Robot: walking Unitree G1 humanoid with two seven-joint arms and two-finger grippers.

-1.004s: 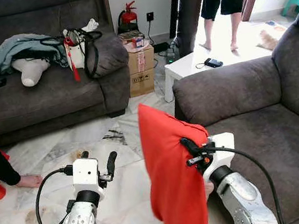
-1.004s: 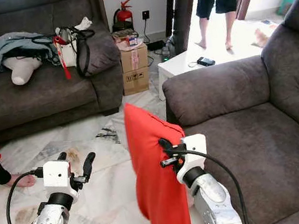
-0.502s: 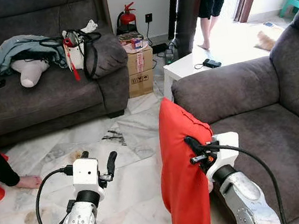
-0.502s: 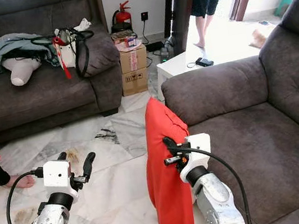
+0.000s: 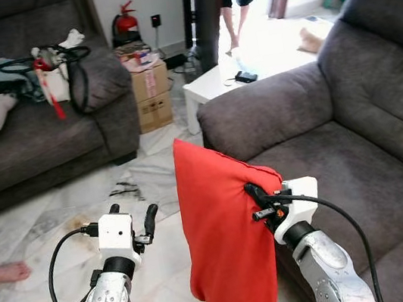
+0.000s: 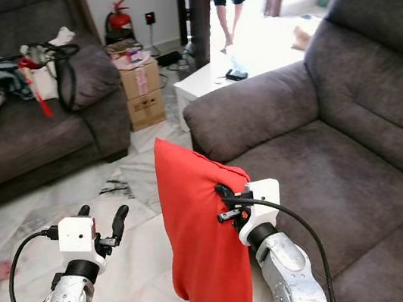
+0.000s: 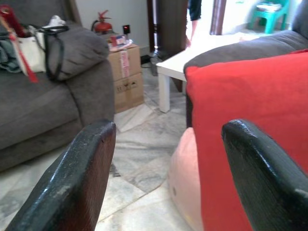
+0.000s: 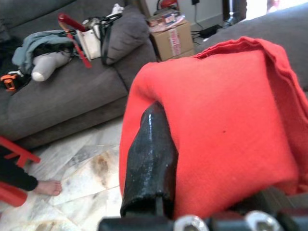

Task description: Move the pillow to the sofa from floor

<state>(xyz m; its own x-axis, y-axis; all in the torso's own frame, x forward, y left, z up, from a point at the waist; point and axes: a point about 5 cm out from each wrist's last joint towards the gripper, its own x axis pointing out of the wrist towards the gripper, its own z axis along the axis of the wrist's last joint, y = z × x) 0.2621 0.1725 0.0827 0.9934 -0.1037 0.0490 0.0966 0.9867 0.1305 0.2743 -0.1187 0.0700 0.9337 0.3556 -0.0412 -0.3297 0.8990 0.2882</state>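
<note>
Right tool (image 5: 259,201) clenched on red pillow (image 5: 224,247), pillow hanging upright off floor, just beside front edge of near sofa (image 5: 357,165). Since 1 s ago view swung right: sofa seat now fills more of frame, pillow grip unchanged. Carry nearly done; placing on seat remains. Left tool (image 5: 132,223) released, holding nothing.

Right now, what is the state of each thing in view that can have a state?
red pillow: off the floor, hanging upright, gripped at its edge.
right gripper: shut on the red pillow.
left gripper: open, holding nothing.
sofa: seat bare, pillow not yet on it.
cardboard box: closed, taped.
</note>
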